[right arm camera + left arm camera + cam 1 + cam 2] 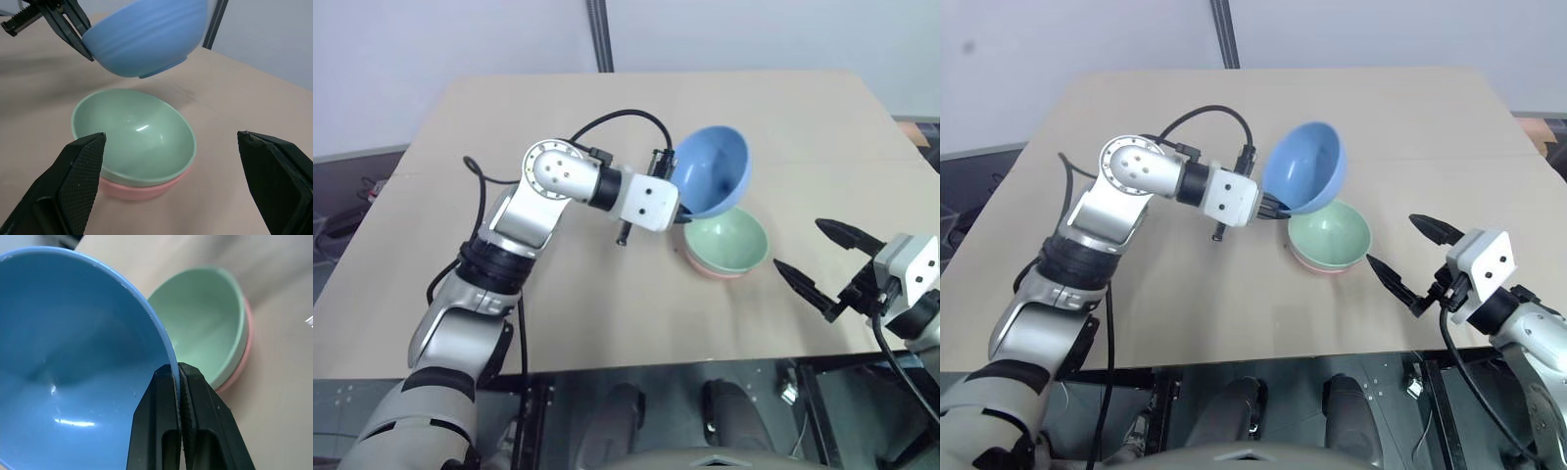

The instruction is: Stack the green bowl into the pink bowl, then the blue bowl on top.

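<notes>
Green bowl already nested in pink bowl; only a pink sliver shows under the green rim. The pair sits on the table just right of centre, toward the near edge. First half of the task looks done.

Blue bowl is off the table, carried tilted, its opening facing up and to the left. It hangs at about 11 o'clock from the stack, its lower edge close above the green rim, apart from it as far as the right wrist view shows. What remains: bring it level over the stack, lower it in, let go.

Left gripper: jaws pinched together on the blue bowl's rim, one finger inside and one outside. Left arm reaches out from 8 o'clock across the table, elbow raised, wrist bent toward the stack.

Right gripper: jaws spread wide, holding nothing, at about 4 o'clock from the stack near the table's front edge, pointed toward the bowls
</notes>
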Controlling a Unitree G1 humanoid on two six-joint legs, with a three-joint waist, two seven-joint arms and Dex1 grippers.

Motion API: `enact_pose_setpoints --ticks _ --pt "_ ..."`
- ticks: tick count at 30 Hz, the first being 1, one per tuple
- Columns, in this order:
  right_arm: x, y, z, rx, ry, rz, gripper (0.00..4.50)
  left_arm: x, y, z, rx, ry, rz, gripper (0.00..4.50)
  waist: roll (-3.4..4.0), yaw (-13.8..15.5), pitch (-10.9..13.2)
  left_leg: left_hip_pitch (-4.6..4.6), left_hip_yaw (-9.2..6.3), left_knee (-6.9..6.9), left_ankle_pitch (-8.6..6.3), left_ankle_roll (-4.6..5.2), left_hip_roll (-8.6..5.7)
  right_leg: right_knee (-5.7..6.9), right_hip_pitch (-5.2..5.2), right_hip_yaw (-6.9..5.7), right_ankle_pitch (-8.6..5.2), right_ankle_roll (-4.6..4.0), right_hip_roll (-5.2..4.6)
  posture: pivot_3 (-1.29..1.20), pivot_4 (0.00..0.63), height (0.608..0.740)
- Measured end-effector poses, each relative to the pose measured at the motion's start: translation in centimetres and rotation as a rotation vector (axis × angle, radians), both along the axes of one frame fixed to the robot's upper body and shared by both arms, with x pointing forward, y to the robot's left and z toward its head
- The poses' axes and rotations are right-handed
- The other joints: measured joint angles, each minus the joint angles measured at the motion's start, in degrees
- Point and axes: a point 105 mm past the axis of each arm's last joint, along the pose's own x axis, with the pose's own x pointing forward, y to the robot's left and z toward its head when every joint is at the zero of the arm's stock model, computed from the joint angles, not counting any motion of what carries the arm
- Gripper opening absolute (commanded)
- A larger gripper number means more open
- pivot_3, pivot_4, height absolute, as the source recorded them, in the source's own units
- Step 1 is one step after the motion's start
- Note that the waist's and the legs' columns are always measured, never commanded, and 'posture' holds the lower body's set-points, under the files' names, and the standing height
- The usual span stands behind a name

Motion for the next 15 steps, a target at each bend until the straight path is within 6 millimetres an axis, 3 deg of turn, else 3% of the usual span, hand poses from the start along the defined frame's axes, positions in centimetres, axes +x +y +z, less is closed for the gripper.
enact_pose_setpoints --ticks 5,9,15 --pt "-0.8 -0.6 -0.7 -0.006 0.035 -0.025 4.5 -0.4 -1.0 -0.6 0.017 -0.001 -0.092 0.04 0.0 -0.12 0.0 0.0 0.04 0.01 -0.04 0.07 -0.02 -0.01 -0.01 0.04 0.06 -0.06 -0.01 0.0 0.15 0.74" --pt "-2.2 -2.2 -1.1 -0.035 0.068 -0.071 4.5 0.1 -1.4 -0.7 0.05 -0.021 -0.124 0.04 0.0 -0.05 0.0 -0.01 0.04 0.02 -0.07 0.11 -0.02 -0.01 0.0 0.03 0.03 -0.01 0.0 0.0 0.15 0.74" --pt "-4.1 -3.1 -0.4 -0.061 0.049 -0.112 4.5 0.4 -1.7 -0.7 0.096 -0.05 -0.181 0.04 0.01 -0.12 0.0 0.01 0.07 0.02 -0.09 0.16 0.0 -0.02 0.01 0.07 -0.01 0.06 0.01 0.0 0.15 0.74"
